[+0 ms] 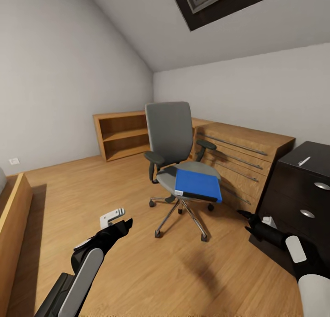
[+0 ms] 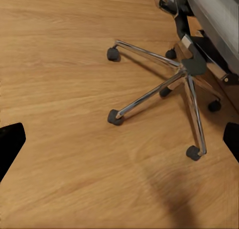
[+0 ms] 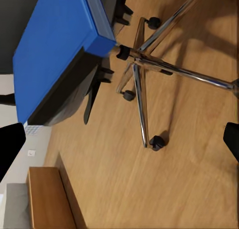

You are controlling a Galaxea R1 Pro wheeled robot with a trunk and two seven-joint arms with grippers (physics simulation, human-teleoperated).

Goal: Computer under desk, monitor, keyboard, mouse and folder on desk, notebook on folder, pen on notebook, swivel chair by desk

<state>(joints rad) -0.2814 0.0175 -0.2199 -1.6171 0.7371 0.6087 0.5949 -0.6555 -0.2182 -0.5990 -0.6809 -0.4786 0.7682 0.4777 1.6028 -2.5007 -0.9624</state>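
Item: folder (image 1: 198, 185), flat on swivel chair (image 1: 170, 133) seat, ahead of us, overhanging its right edge. Right gripper (image 1: 244, 214) nearer, jaws spread empty; left gripper (image 1: 123, 221) likewise wide.

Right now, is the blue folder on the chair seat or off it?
On it. The folder lies flat on the chair seat, its front edge overhanging.
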